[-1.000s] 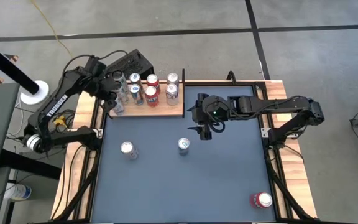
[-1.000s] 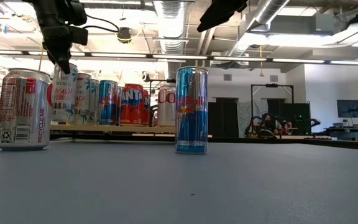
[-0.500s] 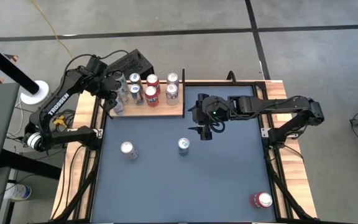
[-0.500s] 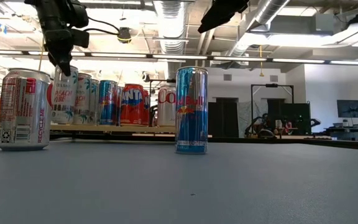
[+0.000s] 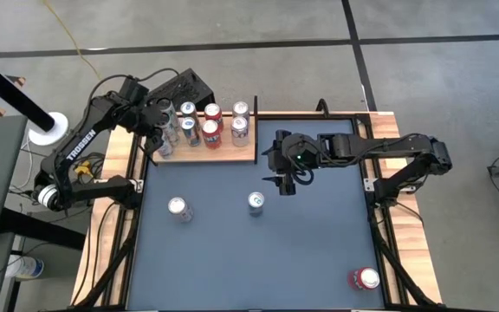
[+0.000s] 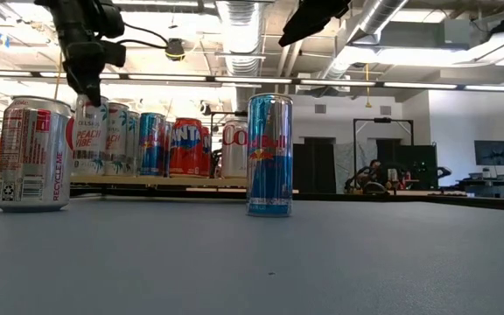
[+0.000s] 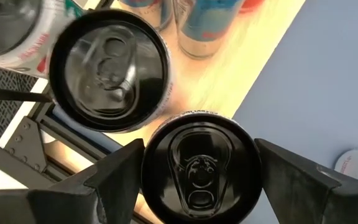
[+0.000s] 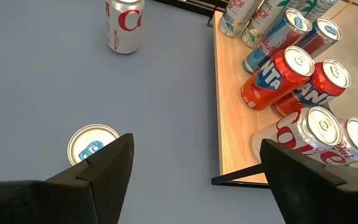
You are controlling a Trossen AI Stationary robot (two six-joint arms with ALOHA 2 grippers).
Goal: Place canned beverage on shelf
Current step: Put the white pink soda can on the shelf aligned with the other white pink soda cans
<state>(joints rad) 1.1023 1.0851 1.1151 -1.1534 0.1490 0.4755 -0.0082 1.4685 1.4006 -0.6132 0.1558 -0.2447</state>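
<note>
The shelf (image 5: 225, 156) is a light wood board at the table's far left, and several cans stand upright on it. My left gripper (image 5: 158, 139) is over the shelf's left end, opening around a white "Peach" can (image 6: 90, 136). That can stands upright beside another can (image 7: 107, 68). My right gripper (image 5: 282, 179) hangs open and empty above the table's middle, right of the shelf. It also shows in the right wrist view (image 8: 196, 144). My left gripper has the white can's top rim (image 7: 146, 155) loose between its two fingers, one on each side. The fingers (image 6: 88, 87) come from above and point down. The can is upright, with its base at the shelf board's left end (image 6: 103, 178).
A slim blue Red Bull can (image 5: 255, 202) and a silver Coke can (image 5: 178, 208) stand on the blue tabletop near the shelf. A red can (image 5: 364, 278) is at the near right corner. Thin black posts rise from the shelf (image 5: 255, 104).
My left gripper has opened a little around the white can. The can now stands upright with its base at the shelf.
</note>
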